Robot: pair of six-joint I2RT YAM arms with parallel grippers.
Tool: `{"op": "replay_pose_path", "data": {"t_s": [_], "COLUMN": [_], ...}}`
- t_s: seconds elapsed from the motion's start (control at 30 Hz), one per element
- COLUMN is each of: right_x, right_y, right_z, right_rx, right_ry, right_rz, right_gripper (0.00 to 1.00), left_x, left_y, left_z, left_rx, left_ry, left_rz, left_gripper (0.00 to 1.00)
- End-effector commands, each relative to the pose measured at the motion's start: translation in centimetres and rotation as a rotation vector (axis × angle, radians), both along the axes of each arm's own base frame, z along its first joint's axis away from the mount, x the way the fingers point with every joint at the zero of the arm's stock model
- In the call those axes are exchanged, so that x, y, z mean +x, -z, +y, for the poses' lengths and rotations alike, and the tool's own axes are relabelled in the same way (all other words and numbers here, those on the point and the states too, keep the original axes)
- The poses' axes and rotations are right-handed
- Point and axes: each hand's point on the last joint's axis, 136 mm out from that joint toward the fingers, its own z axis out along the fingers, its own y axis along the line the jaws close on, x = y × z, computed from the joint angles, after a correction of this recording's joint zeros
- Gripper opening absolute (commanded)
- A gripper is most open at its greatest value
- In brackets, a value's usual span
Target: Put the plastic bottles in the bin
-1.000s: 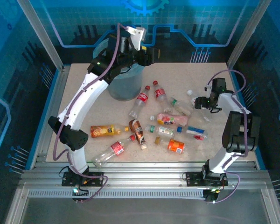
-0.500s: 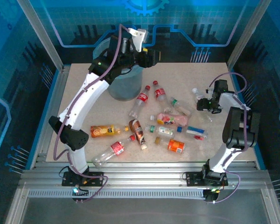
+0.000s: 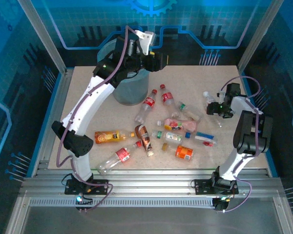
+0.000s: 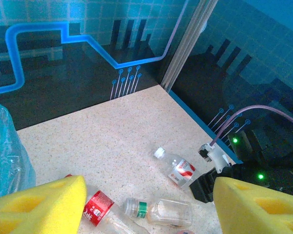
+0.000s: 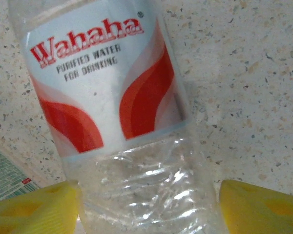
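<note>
Nearest the arm bases, a clear red-label bottle (image 3: 118, 157), an orange-drink bottle (image 3: 107, 137), a brown-drink bottle (image 3: 144, 138) and an orange-label bottle (image 3: 184, 152) are lying on the table (image 3: 83, 107); more bottles are lying scattered mid-table, all outside the bin (image 3: 129, 92). Further out on the right, the right gripper (image 3: 214, 106) is gripping the Wahaha bottle (image 5: 107, 87) low on its clear body, yellow pads (image 5: 34, 209) pressing both sides; can't tell if the bottle is touching the tabletop. At the far edge the bin is standing with its blue bag (image 4: 5, 156) inside; left gripper (image 3: 157, 59) is hovering beside its far-right rim — jaws wide apart, holding nothing
</note>
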Motion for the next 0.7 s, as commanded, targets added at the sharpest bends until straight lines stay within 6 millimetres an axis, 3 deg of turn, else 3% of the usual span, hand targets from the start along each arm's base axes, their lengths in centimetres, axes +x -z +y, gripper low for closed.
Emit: {"op": "replay_pose_path", "data": {"t_s": [0.0,0.27,0.37,0.53,0.67], "right_x": [-0.4,-0.1,0.0,0.7,1.5], "right_y": [1.2,1.4,0.5,-3.5,-8.0], "right_z": [-0.5,-0.3,-0.1,0.7,2.2], "right_rx": [0.021,0.04,0.037,0.023,-0.008], "right_ry": [0.019,0.027,0.035,0.042,0.013], "right_rz": [0.066,0.062,0.033,-0.088,-0.213], "right_gripper": [0.76,0.64,0.59,0.55,0.54], "left_x": [-0.5,-0.7,-0.8,-0.8,-0.8], "left_y": [-1.1,-0.8,-1.0,-1.4,-1.7], "left_z": [-0.5,-0.3,-0.2,-0.1,0.1], "left_rx": [-0.022,0.003,0.0,-0.015,-0.028], "left_ry": [0.028,0.027,0.028,0.021,0.009], "left_rz": [-0.01,-0.011,-0.015,-0.026,-0.024], "left_gripper": [0.7,0.7,0.7,0.7,0.7]}}
